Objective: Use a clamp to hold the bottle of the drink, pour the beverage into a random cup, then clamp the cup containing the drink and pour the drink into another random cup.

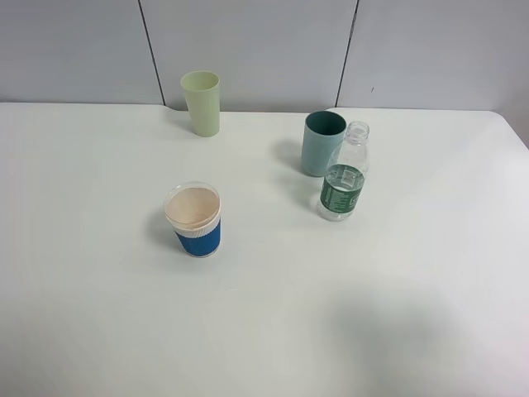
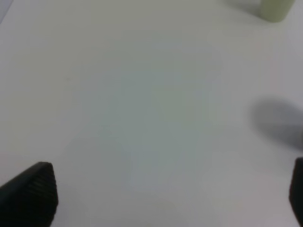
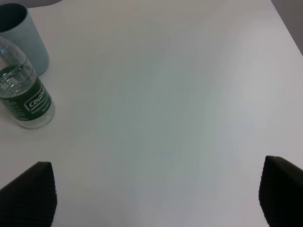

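The left jaws (image 2: pixel 165 189) stood spread wide with nothing between them, only bare white tabletop (image 2: pixel 142 118) under the gap. Far ahead of them, off toward one side, the base of a pale green cup (image 2: pixel 276 9) showed, blurred and well apart from the tips.

The right jaws (image 3: pixel 156 189) were likewise spread wide and empty over the tabletop. Ahead of them and off to one side stood the bottle (image 3: pixel 23 97), upright, clear plastic with a green label, its cap off and some liquid inside. Just beyond the bottle, close beside it, stood a teal cup (image 3: pixel 26 40).

From the high camera neither arm showed. Nearest stood a paper cup (image 1: pixel 194 219) with a blue band around its lower part, upright and alone. Farther back and to the right stood the bottle (image 1: pixel 344 186), with the teal cup (image 1: pixel 321 145) just behind it. Farthest back, near the wall, stood the pale green cup (image 1: pixel 202 103), well apart from the others.
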